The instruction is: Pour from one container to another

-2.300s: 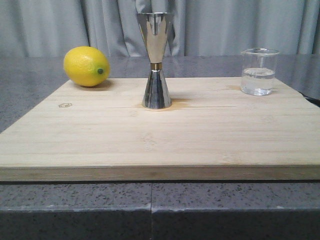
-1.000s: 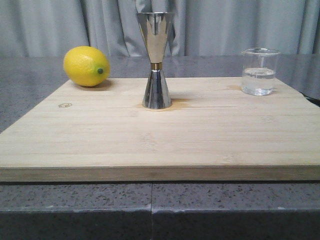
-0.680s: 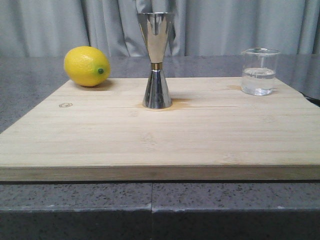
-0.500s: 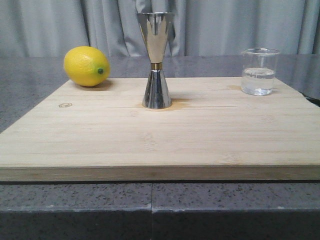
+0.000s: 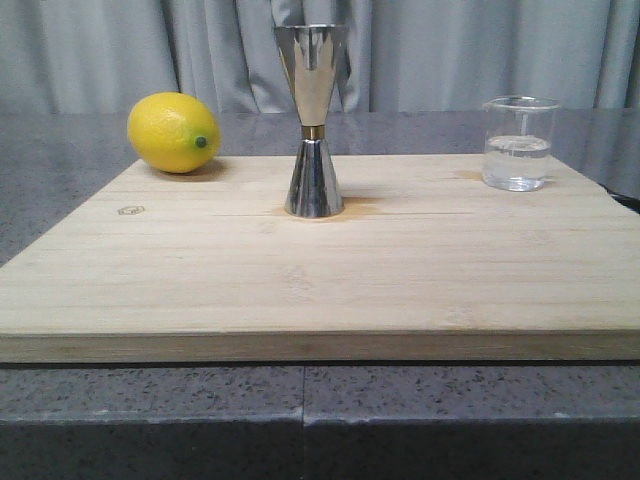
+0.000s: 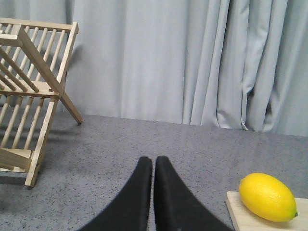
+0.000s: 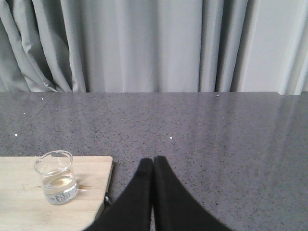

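The left hand [image 6: 153, 166] had its two black fingers pressed together, holding nothing, above the speckled grey worktop [image 6: 144, 139]. The right hand [image 7: 153, 166] was likewise pressed shut and empty. Neither hand showed in the front view. The glass beaker [image 5: 519, 143], clear and part full of a clear liquid, stood at the far right corner of the pale wooden board [image 5: 320, 270]; its printed marks were too faint to read. The steel jigger [image 5: 313, 120], hourglass-shaped with a thin gold waist, stood upright mid-board, well apart from the beaker. A smooth yellow lemon [image 5: 173, 132] lay at the far left corner. A slatted wooden rack [image 6: 29, 96] was cut off at the frame edge.
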Tool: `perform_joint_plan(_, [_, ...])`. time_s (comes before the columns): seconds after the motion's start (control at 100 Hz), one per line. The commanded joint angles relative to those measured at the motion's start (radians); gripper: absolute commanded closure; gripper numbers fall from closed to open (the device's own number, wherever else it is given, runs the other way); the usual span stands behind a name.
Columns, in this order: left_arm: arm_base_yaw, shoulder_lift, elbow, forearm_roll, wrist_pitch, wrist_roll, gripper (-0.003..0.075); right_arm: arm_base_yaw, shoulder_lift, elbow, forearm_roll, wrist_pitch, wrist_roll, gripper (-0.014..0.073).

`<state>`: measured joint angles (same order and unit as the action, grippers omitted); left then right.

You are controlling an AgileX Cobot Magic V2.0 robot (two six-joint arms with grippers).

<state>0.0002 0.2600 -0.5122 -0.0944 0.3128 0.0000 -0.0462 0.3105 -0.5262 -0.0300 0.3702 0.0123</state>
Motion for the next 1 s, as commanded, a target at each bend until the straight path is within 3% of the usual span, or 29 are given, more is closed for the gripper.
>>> perform_joint_plan(0.0, [0.002, 0.020, -0.035, -0.002, -0.075, -0.007, 0.0738, -0.006, 0.019, -0.034, -0.011, -0.077, -0.005, 0.0638])
perform_joint_plan(0.07, [0.006, 0.020, -0.035, -0.002, -0.075, -0.007, 0.0722, -0.006, 0.019, -0.034, -0.011, -0.076, -0.005, 0.0568])
perform_joint_plan(0.13, [0.013, 0.020, -0.035, -0.002, -0.075, -0.007, 0.0660, -0.006, 0.019, -0.034, -0.011, -0.078, -0.005, 0.0439])
perform_joint_plan(0.27, [0.036, 0.020, -0.035, -0.002, -0.075, -0.007, 0.0303, -0.006, 0.019, -0.034, -0.011, -0.076, -0.005, 0.0125])
perform_joint_plan(0.32, [0.043, 0.020, -0.035, -0.002, -0.084, -0.007, 0.0171, -0.006, 0.019, -0.034, -0.011, -0.076, -0.005, 0.0064])
perform_joint_plan(0.39, [0.045, 0.020, -0.035, -0.002, -0.091, -0.007, 0.0085, -0.006, 0.019, -0.034, -0.011, -0.072, -0.005, 0.0038])
perform_joint_plan(0.81, [0.045, 0.020, -0.035, -0.014, -0.112, -0.007, 0.0133, -0.006, 0.019, -0.034, 0.003, -0.091, -0.005, 0.0039])
perform_joint_plan(0.99, [0.043, 0.026, -0.060, -0.014, -0.037, 0.018, 0.0165, -0.006, 0.019, -0.040, 0.003, -0.045, -0.005, 0.0039])
